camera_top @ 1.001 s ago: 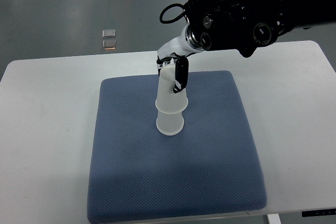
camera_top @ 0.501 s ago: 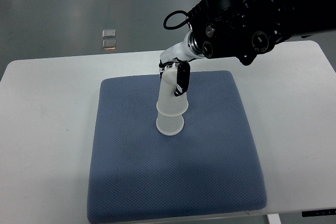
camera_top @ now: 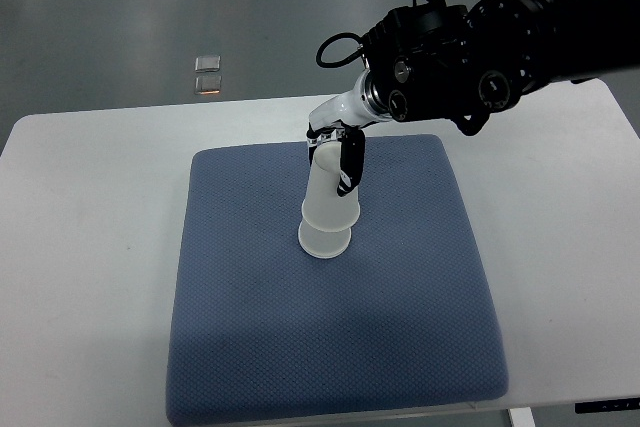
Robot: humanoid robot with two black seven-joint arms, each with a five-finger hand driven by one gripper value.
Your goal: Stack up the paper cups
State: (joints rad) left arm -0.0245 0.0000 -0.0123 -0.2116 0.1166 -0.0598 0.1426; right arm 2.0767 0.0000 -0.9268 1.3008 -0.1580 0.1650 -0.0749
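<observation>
Right robot hand [camera_top: 335, 159] clasps the translucent tapered upper paper cup [camera_top: 330, 187], nested onto the lower paper cup [camera_top: 324, 239] below it, on dimpled blue mat [camera_top: 330, 347].

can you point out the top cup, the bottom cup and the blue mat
top cup [camera_top: 325, 192], top view, on its white side wall left of the fingers
bottom cup [camera_top: 324, 242], top view, on its wide rim end resting on the mat
blue mat [camera_top: 300, 347], top view, on bare fabric near the front
</observation>
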